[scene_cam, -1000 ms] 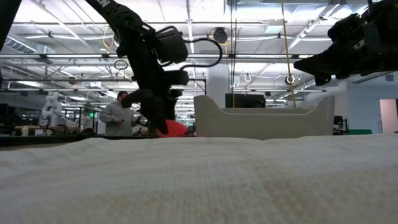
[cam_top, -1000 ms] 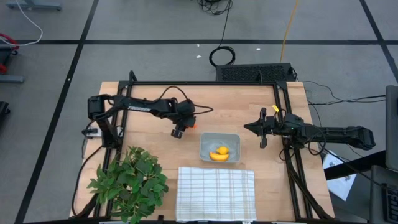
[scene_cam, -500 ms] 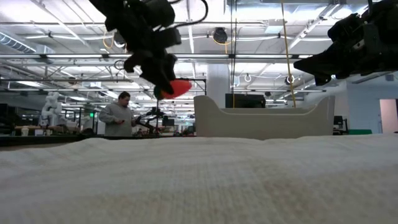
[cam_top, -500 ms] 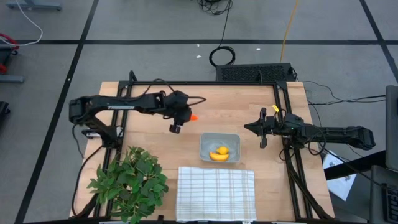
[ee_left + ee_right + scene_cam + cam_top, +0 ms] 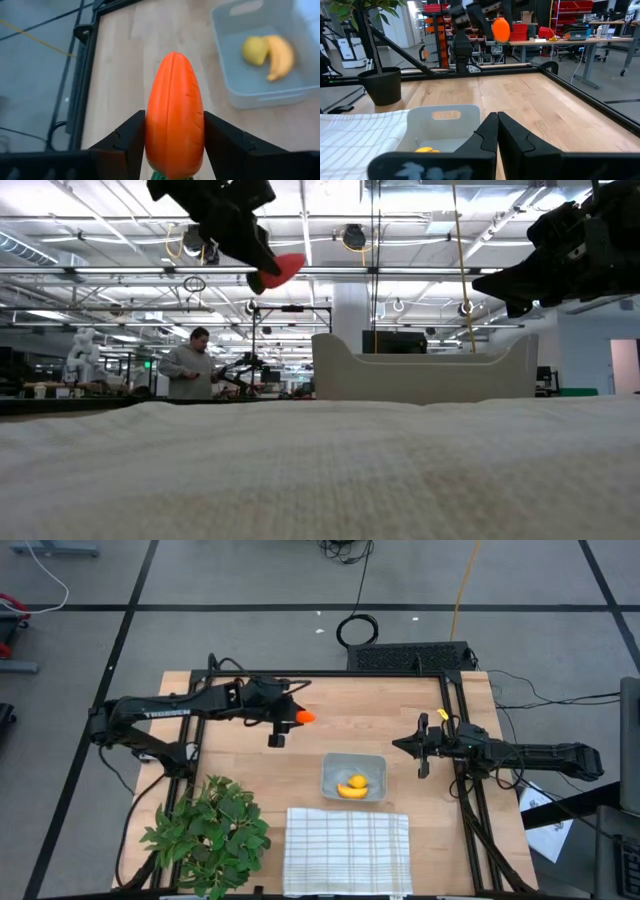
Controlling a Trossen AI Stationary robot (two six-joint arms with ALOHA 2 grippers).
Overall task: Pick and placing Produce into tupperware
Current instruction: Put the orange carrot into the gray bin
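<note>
Your two arms: dark, slim, jointed.
You see white lettering along the left arm (image 5: pixel 165 710), probably the maker's name, and a thin black cable looping off its wrist. Your right arm (image 5: pixel 540 755) ends in blocky, matte black fingers (image 5: pixel 517 135) with stepped edges.

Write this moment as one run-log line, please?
left gripper: holding carrot, raised above table | right gripper: shut, waiting beside tupperware | tupperware: banana, lemon inside

Leafy plant (image 5: pixel 207 832) (beside checked cloth (image 5: pixel 347 850))
</note>
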